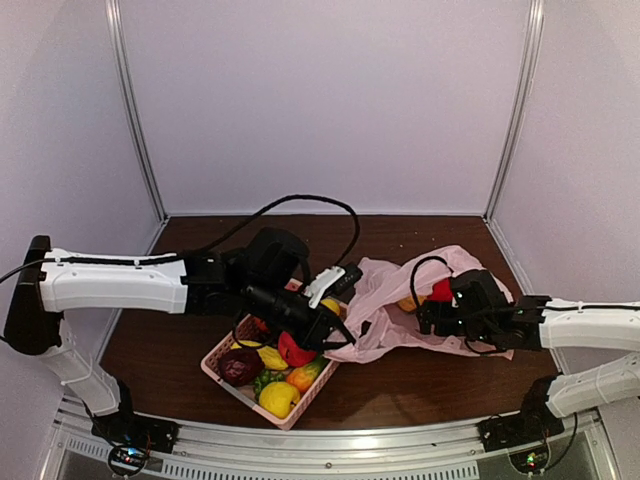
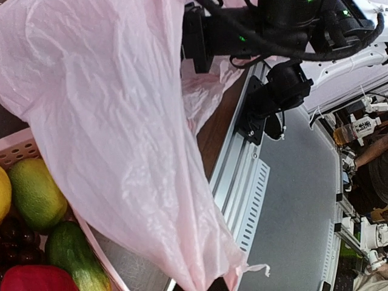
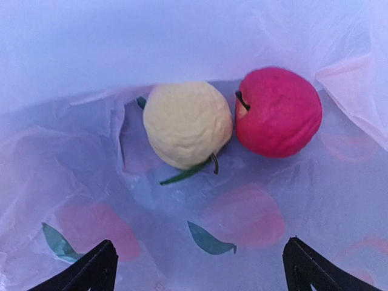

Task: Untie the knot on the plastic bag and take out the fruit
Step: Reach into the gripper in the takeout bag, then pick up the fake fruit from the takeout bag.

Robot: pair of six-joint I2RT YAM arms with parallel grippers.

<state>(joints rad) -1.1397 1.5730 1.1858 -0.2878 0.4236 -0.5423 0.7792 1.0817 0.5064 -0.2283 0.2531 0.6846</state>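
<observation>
Bag (image 1: 392,298) stretched left-right, apple (image 3: 279,112), pale fruit (image 3: 187,124) inside

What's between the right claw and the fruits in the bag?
Only bare printed plastic bag separates the right claw from the pale fruit and red apple, per right wrist view.

Plastic bag (image 1: 392,298) beside fruit basket (image 1: 212,360)

Left arm (image 1: 120,283): stretched rightward, wrist angled down.
Left gripper (image 1: 328,330): jaws closed.
Right arm (image 1: 590,325): stretched leftward.
Right gripper (image 3: 199,242): fingers spread wide.
</observation>
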